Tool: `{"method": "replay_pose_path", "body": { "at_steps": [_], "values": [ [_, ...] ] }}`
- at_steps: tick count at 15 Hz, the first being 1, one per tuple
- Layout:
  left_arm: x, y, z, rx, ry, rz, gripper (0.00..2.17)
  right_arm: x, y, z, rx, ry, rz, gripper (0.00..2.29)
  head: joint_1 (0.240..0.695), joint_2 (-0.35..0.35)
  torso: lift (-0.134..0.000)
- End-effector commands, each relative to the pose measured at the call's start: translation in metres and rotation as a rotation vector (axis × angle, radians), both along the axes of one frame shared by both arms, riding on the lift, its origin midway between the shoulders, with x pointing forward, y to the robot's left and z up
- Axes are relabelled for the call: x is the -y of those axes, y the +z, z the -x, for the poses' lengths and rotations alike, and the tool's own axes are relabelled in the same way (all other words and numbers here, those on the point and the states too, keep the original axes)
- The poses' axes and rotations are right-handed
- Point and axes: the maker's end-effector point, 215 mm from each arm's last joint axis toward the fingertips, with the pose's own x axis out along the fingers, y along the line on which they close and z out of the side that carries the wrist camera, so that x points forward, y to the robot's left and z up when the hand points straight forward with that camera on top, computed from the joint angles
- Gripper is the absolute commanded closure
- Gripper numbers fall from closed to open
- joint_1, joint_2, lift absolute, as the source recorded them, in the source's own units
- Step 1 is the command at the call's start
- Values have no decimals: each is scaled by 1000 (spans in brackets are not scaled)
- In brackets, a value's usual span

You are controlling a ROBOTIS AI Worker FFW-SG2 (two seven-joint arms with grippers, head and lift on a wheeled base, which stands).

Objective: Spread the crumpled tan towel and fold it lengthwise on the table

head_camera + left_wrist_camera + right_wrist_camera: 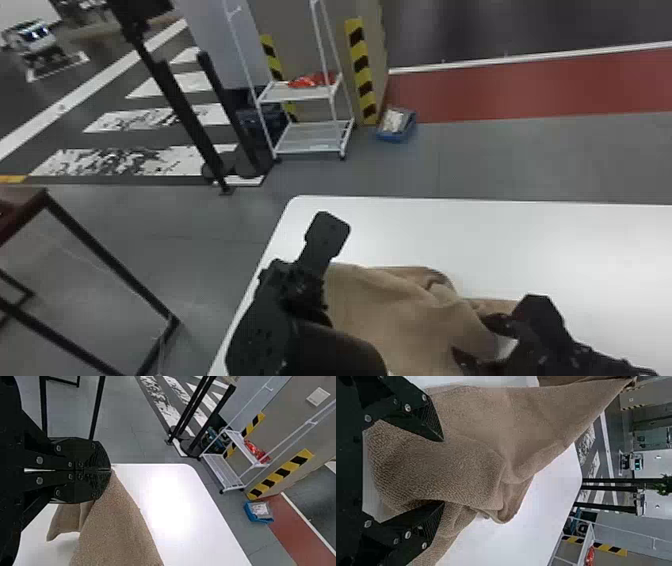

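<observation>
This place seems to be a workshop or a robot lab inside a large hall. The grey floor is smooth and carries white painted stripes and a red lane. Yellow-and-black warning bands mark upright edges. A white shelf trolley and black posts with round bases stand on this floor.

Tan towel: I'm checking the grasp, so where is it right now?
In the head view, the tan towel is over the white table, between the left gripper, which pinches its corner, and the right gripper.
</observation>
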Motion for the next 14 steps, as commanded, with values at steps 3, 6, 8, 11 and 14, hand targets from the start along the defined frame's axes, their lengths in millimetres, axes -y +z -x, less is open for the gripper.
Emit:
{"method": "replay_pose_path", "body": {
  "at_steps": [3, 6, 8, 11, 14],
  "values": [
    [-5, 0, 4, 3, 7, -1, 2142, 10, 26, -14, 45, -66, -71, 2165, 695, 350, 0],
    [-14, 3, 8, 10, 22, 4, 2142, 61, 93, -14, 102, -153, -175, 2165, 695, 350, 0],
    [-18, 5, 9, 17, 33, 23, 2145, 103, 140, -1, 83, -181, -242, 2165, 695, 350, 0],
    [-18, 3, 8, 16, 31, 30, 2142, 137, 166, -5, 17, -249, -284, 2165, 695, 336, 0],
    [-8, -12, 7, -18, 10, 36, 2145, 128, 91, -44, -102, -313, -92, 2145, 695, 288, 0]
  ]
}}
